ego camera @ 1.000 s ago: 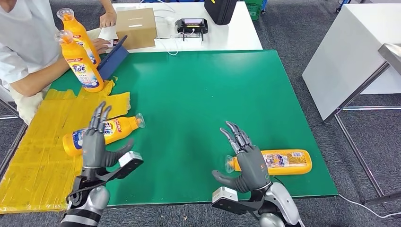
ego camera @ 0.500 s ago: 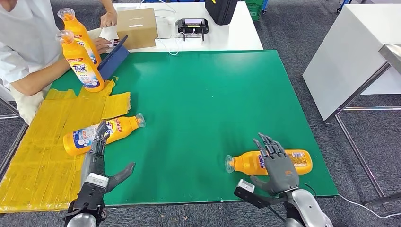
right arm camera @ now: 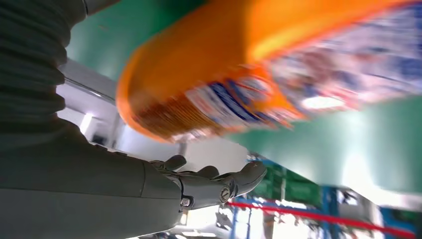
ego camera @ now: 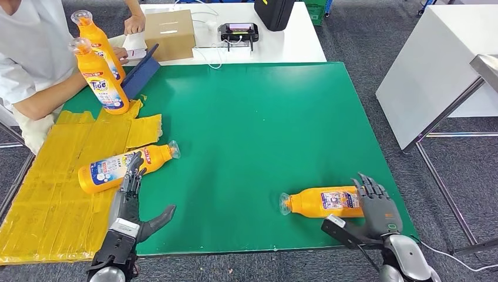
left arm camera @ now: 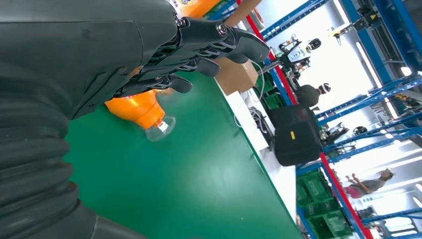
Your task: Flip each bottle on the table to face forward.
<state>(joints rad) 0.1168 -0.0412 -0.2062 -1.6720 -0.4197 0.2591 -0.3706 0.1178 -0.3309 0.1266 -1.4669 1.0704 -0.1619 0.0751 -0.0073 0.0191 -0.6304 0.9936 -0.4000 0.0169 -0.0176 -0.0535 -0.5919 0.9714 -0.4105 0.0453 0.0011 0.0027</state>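
Two orange Tide bottles lie flat on the green table (ego camera: pixel 252 111). One bottle (ego camera: pixel 106 171) lies at the left, its cap (left arm camera: pixel 161 128) toward the middle, half on the yellow mat (ego camera: pixel 53 176). My left hand (ego camera: pixel 130 202) hovers just in front of it, fingers straight and spread, holding nothing. The other bottle (ego camera: pixel 320 202) lies near the front right edge, cap to the left. My right hand (ego camera: pixel 379 207) stands open at that bottle's base end (right arm camera: pixel 209 94), close beside it; contact is unclear. Two more bottles (ego camera: pixel 101 73) stand upright at the far left.
A person in white (ego camera: pixel 35 59) sits at the table's far left corner, arm by the upright bottles. A blue tablet (ego camera: pixel 141 73), cardboard box (ego camera: pixel 169 32) and a small device (ego camera: pixel 238 32) lie behind. A white table (ego camera: pixel 434 64) stands to the right.
The left hand has drawn back toward the table's front edge. The right hand slid right, from the bottle's neck to its base end. The left hand stayed clear of the left bottle. The bottles stayed put.
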